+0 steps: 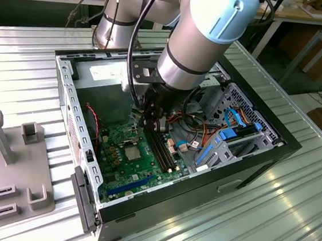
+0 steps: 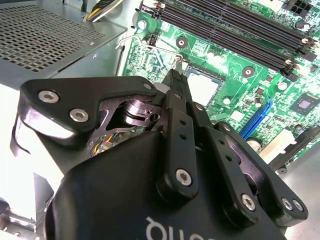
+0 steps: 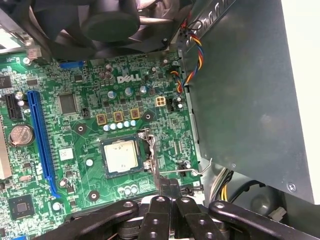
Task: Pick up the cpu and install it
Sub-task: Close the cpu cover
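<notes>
Cpu (image 3: 120, 156) sits in socket (image 3: 145, 156); gripper (image 3: 169, 186) pressed together, empty, above

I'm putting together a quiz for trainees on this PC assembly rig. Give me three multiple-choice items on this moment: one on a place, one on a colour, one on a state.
1. Where is the cpu? A held up in the air; B seated on the motherboard; C on the table outside.
2. What colour is the long expansion slot beside the coin battery? A blue; B red; C white.
3. How is the gripper? A spread wide; B shut on the cpu; C shut, gripping nothing.
Answers: 1 B, its silver face lies flat on the board. 2 A, the slot is plainly blue. 3 C, the tips meet in the second wrist view.
</notes>
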